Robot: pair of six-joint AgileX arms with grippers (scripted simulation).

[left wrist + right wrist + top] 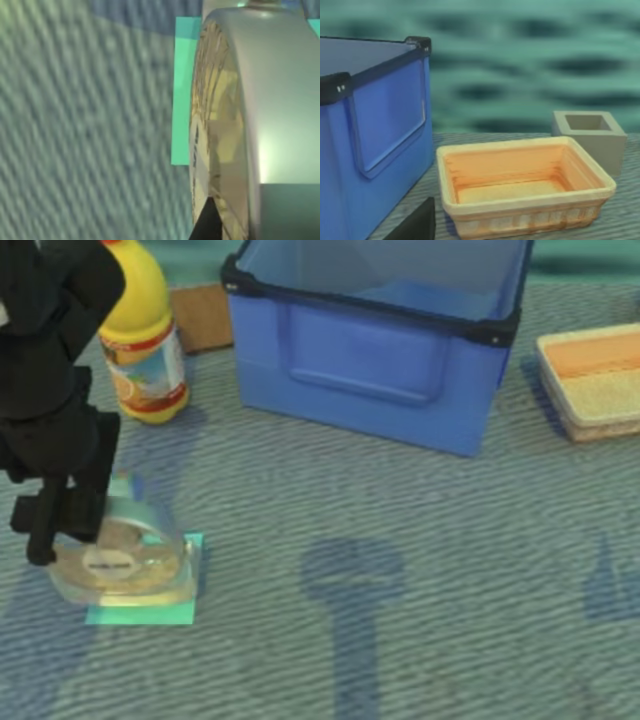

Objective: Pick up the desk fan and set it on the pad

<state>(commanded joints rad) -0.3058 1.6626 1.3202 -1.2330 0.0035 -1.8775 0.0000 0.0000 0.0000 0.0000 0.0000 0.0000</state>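
At the lower left of your top view, the desk fan (125, 560) lies grille-up on the pad (150, 610), with the left end effector (60, 525) touching its upper-left rim; whether it is clenched or released cannot be told. A yellow bottle (145, 335) stands above, beside the blue bin (370, 360). The tan-orange tray (525, 187) fills your right wrist view.

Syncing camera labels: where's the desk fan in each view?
Top view: desk fan at lower left, on the pad, under the left gripper.
Left wrist view: fills the right side.
Right wrist view: not visible.
Shared landmark: the pad.
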